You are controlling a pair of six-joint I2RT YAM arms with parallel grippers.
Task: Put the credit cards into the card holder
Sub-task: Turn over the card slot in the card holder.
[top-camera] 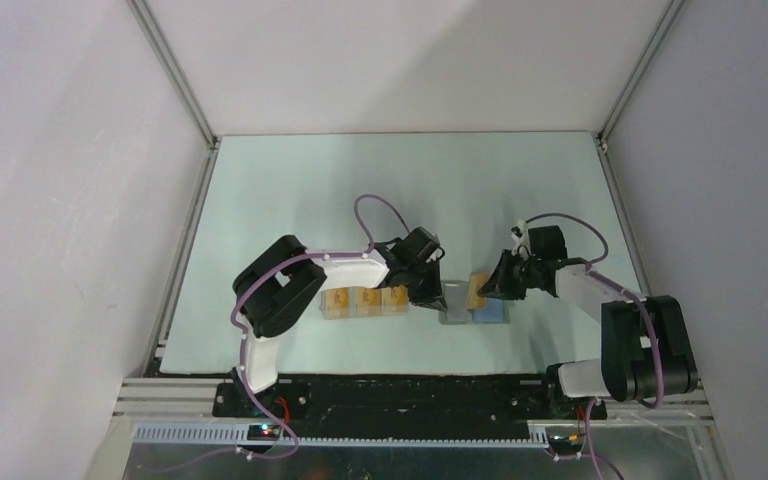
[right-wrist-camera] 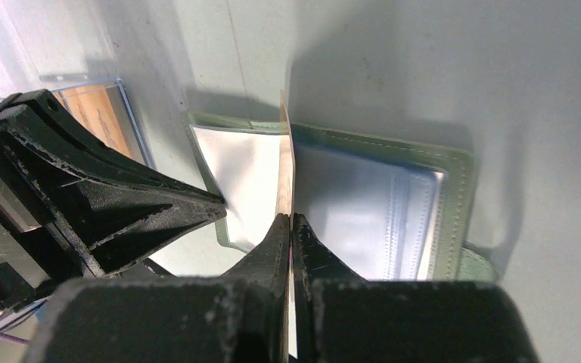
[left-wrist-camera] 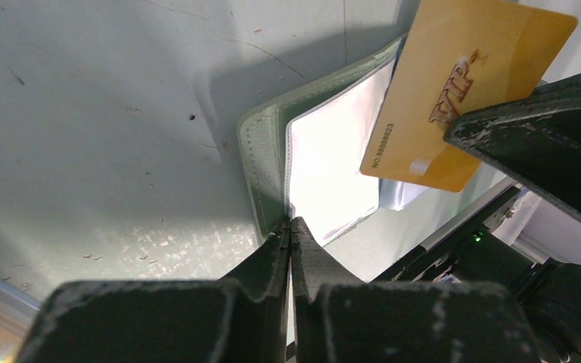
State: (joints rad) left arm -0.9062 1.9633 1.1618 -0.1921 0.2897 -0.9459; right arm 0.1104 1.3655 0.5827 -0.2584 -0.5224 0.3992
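Note:
The card holder (top-camera: 457, 312) lies open on the table between both grippers, grey-green rim and light blue inside (right-wrist-camera: 378, 204). My left gripper (top-camera: 434, 296) is shut on the near edge of its left flap (left-wrist-camera: 265, 162), its tips (left-wrist-camera: 291, 223) meeting at the flap. My right gripper (top-camera: 488, 290) is shut on one orange-tan credit card (left-wrist-camera: 461, 83), held on edge over the holder's middle fold. That card shows edge-on in the right wrist view (right-wrist-camera: 287, 166), its lower edge at the holder's inside. Three more credit cards (top-camera: 365, 300) lie in a row to the left.
The three spare cards sit in a clear plastic box (top-camera: 332, 314) just left of the left gripper; it also shows in the right wrist view (right-wrist-camera: 94, 113). The left gripper's fingers (right-wrist-camera: 121, 204) are close beside the right gripper. The table's front rail (top-camera: 390, 385) lies near.

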